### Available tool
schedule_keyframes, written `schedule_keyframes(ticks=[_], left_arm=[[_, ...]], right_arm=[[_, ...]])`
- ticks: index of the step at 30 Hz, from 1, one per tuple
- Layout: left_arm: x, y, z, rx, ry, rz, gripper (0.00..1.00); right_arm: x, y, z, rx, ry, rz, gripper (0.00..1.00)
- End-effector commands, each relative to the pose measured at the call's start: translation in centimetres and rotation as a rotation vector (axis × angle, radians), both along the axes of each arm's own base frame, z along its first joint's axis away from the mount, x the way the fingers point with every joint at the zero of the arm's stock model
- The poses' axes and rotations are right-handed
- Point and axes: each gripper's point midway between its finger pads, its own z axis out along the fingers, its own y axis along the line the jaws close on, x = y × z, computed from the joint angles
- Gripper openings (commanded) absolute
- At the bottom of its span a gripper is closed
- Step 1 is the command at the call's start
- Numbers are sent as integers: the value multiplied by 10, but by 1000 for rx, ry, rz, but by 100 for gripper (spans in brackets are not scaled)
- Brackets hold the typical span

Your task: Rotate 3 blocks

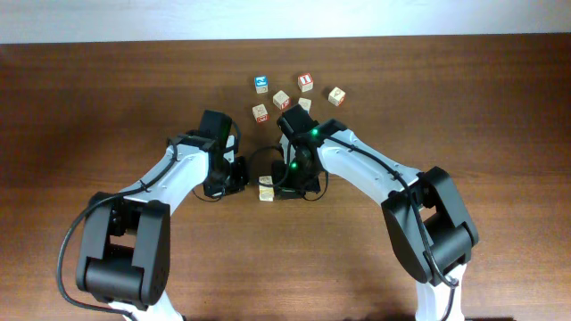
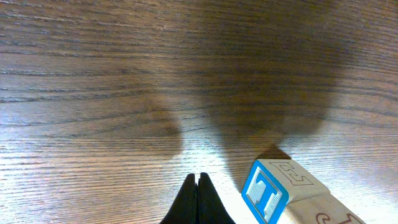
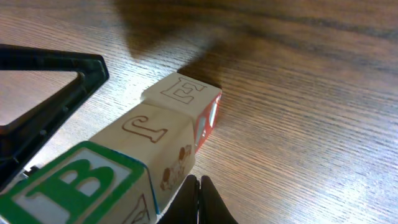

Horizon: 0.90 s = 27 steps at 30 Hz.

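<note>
Blocks (image 1: 266, 189) in a stack at bench (image 1: 446, 89) centre, just between left end effector (image 2: 199, 198) and right end effector (image 3: 199, 198), both pinched together and empty; rotation seemingly not yet begun; next: open up, straddle one block, twist.

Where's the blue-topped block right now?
In the overhead view, the blue-topped block sits at the cluster's far-left corner, left of the red-topped block.

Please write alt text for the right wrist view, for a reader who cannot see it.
A green B block, a J block and an E block with a red side stand in a stack on a wooden table, the B block nearest the camera. The shut right gripper shows at the bottom edge, beside the stack.
</note>
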Motion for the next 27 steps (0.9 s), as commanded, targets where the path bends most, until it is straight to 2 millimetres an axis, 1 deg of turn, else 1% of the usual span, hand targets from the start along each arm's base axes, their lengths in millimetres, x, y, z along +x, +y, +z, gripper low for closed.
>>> schedule_keyframes(ticks=[1, 14, 17, 19, 21, 22, 23, 24, 26, 27], left_arm=[[5, 1, 4, 3, -14, 12, 0], [6, 1, 4, 3, -14, 12, 0], [6, 0, 4, 3, -16, 12, 0], [11, 2, 9, 7, -32, -2, 0], [21, 16, 21, 62, -46, 11, 0], [27, 26, 31, 101, -54, 27, 0], [33, 32, 41, 120, -70, 15, 0], [41, 35, 55, 124, -95, -12, 0], [55, 43, 90, 128, -162, -51, 0], [61, 47, 115, 133, -212, -80, 0]], right_arm=[[-5, 6, -1, 13, 2, 21, 5], [-1, 9, 0, 28, -13, 18, 5], [8, 0, 0, 25, -17, -10, 4], [18, -13, 1, 24, -20, -35, 5], [32, -33, 8, 17, -40, -53, 5], [39, -44, 13, -6, -57, -70, 5], [45, -51, 20, -8, -85, -64, 4], [52, -58, 32, -4, -123, -54, 5], [63, -70, 66, -5, -220, -17, 5], [68, -79, 85, -41, -276, -18, 6]])
